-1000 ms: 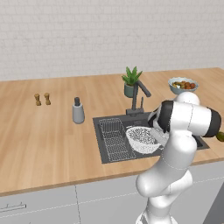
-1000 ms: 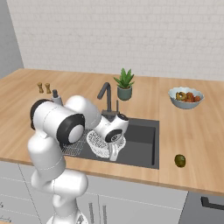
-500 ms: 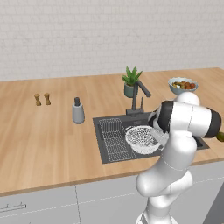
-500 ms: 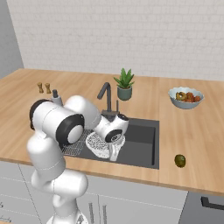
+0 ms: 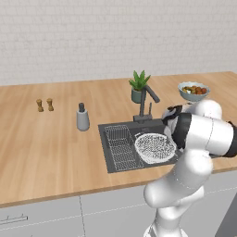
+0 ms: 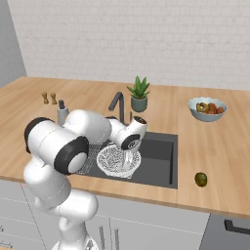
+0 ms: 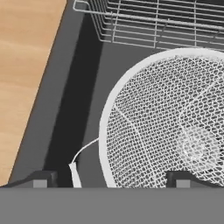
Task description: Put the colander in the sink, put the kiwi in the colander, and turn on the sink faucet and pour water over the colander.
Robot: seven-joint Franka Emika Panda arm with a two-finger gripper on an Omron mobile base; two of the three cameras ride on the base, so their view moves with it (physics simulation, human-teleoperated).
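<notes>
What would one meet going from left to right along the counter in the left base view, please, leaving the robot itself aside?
Two small brown shakers → grey soap dispenser → wire rack → colander in the sink → fruit bowl. The plant and faucet overlap, so they are left out.

Colander [image 7: 166, 118] is rendered as fine white mesh, matt; sink [image 7: 83, 83] as smooth dark grey, matt; rack [image 7: 153, 22] as thin bright wire; counter [image 7: 26, 65] as wood-grained, smooth, low sheen
</notes>
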